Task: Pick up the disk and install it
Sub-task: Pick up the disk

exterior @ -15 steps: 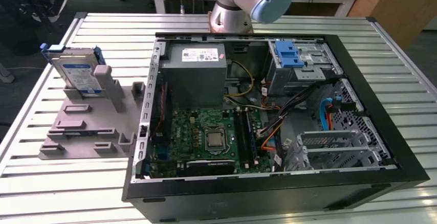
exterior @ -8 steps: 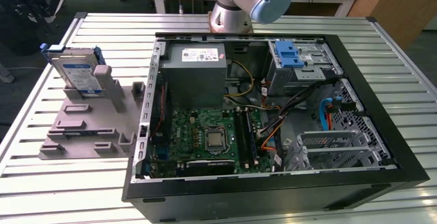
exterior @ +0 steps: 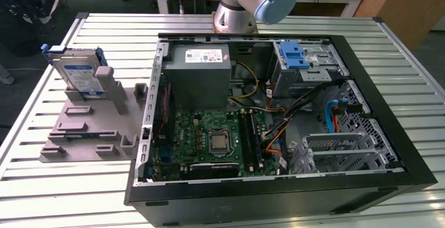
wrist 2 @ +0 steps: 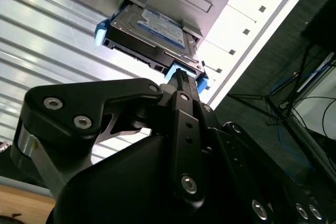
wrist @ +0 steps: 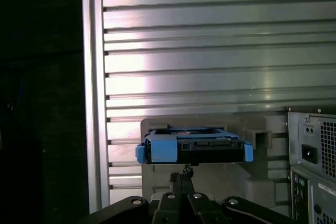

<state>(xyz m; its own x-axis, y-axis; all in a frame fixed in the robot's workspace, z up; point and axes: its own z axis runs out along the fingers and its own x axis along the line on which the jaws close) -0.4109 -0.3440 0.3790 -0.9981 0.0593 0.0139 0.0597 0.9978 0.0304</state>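
The disk [exterior: 78,74], a silver drive with a white-and-blue label in a blue carrier, stands on edge in a grey holder [exterior: 90,121] on the exterior view's left. In the first wrist view I look at the disk's [wrist: 194,150] blue-framed edge, with my gripper [wrist: 182,174] a short way off it. Its black fingers are shut with nothing between them. The second wrist view has the disk's [wrist 2: 149,30] labelled face beyond the gripper [wrist 2: 181,77], apart from it.
An open computer case [exterior: 156,108] lies on the slatted metal table [exterior: 389,51], with a grey power supply [exterior: 201,72], a motherboard [exterior: 212,142] and a metal drive cage with a blue latch [exterior: 295,56]. The arm's base [exterior: 236,17] stands behind the case.
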